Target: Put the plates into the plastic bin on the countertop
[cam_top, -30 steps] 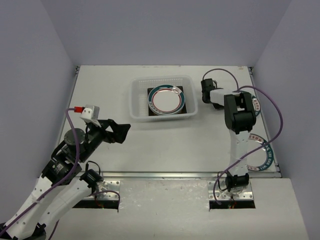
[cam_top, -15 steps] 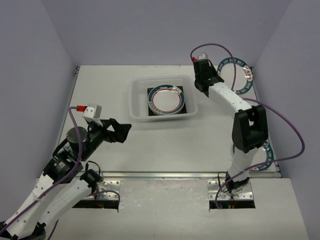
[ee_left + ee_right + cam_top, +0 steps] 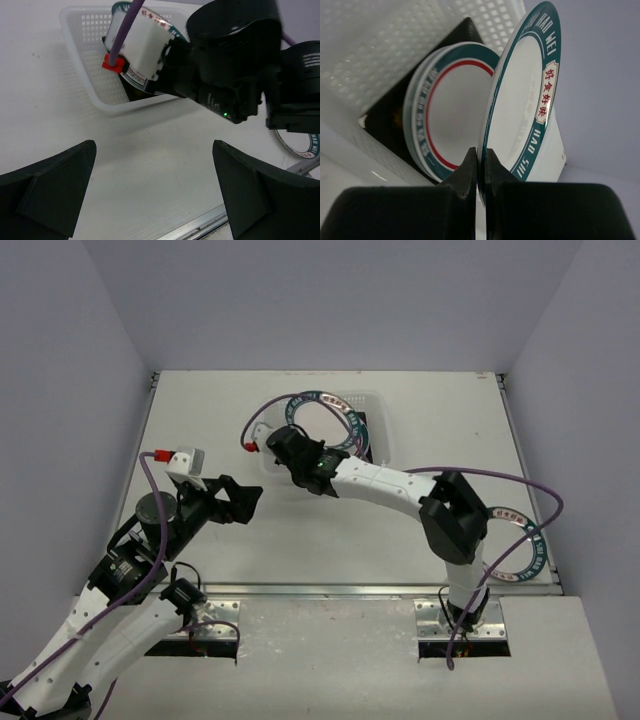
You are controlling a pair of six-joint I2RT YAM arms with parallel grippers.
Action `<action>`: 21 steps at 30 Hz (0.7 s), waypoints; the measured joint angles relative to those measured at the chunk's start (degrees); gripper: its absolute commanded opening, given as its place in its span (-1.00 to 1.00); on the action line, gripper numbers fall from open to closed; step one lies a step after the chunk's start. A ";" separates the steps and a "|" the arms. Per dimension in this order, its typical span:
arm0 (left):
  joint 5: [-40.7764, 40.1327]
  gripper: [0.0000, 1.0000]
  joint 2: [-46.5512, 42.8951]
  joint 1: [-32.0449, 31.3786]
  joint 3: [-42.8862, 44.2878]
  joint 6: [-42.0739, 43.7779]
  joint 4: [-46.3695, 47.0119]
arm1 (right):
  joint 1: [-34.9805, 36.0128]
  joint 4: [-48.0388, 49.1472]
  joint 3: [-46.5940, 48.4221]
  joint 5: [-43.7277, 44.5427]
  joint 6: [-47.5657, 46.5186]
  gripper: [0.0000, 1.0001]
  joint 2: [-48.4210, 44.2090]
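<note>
Right gripper (image 3: 481, 156) pinching rim of teal-rimmed plate (image 3: 522, 100), upright over plastic bin (image 3: 380, 45); left gripper (image 3: 154, 150) spread.

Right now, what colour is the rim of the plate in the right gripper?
The plate has a dark teal rim with white letters; see the right wrist view.

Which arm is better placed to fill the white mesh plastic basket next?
Right. The right gripper holds the teal-rimmed round white plate over the basket; the left gripper is open, short of it.
</note>
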 measured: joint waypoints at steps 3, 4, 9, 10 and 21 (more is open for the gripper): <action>-0.30 1.00 0.02 0.00 -0.02 0.00 -0.02 | 0.19 -3.19 3.84 -0.53 1.25 -1.00 6.62; -0.41 1.00 0.02 0.00 0.00 0.00 -0.02 | -0.10 -4.35 4.86 -0.52 1.92 -0.98 8.40; -0.70 1.00 0.02 0.00 -0.02 0.00 -0.02 | -1.09 -8.27 7.31 1.07 3.71 0.08 11.72; -0.75 1.00 0.02 -0.03 -0.02 0.00 -0.02 | -1.25 -8.17 7.92 1.80 3.72 0.25 11.56; -0.97 1.00 0.02 -0.04 -0.02 -0.07 -0.02 | -1.34 -10.14 7.45 1.57 8.44 0.98 4.85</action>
